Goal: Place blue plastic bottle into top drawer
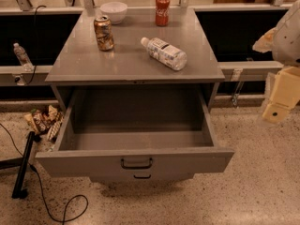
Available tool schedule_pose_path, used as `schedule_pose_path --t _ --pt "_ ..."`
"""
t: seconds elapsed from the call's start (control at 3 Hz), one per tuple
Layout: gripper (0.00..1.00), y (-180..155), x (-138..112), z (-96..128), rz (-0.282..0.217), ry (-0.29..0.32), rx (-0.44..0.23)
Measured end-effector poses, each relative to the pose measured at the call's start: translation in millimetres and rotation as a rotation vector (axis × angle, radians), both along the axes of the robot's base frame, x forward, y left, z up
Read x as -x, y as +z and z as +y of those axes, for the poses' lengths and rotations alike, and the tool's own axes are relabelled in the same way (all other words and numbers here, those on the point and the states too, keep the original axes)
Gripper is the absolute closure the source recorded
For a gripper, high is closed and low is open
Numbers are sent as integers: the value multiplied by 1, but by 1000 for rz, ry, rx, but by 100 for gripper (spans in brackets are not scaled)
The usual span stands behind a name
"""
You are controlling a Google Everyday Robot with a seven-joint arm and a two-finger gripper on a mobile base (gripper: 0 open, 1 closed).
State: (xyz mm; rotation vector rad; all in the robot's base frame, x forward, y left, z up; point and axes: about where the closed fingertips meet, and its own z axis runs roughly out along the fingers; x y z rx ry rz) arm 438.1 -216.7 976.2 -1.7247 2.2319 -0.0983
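Observation:
The blue plastic bottle [164, 53] lies on its side on the grey desk top [93, 64], white cap toward the back left. The top drawer [136, 161] is pulled wide open below the desk, its inside bare, with a black bar handle [136, 163] on its front. My gripper [280, 100] hangs at the right edge of the view, off the desk's right side and well apart from the bottle, holding nothing that I can see.
A brown can [103, 32], a red soda can [162, 10] and a white bowl [114, 11] stand at the back of the desk. A small clear water bottle [21, 56] stands on the left ledge. Snack bags [44, 120] and cables [51, 200] lie on the floor at left.

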Motion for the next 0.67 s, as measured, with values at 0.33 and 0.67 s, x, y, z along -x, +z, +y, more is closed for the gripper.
schedule_pose_path --t 0.33,0.67 --pt "0 0 0 0 0 0 0" --pt "0 -4 -8 4 5 -46 -30"
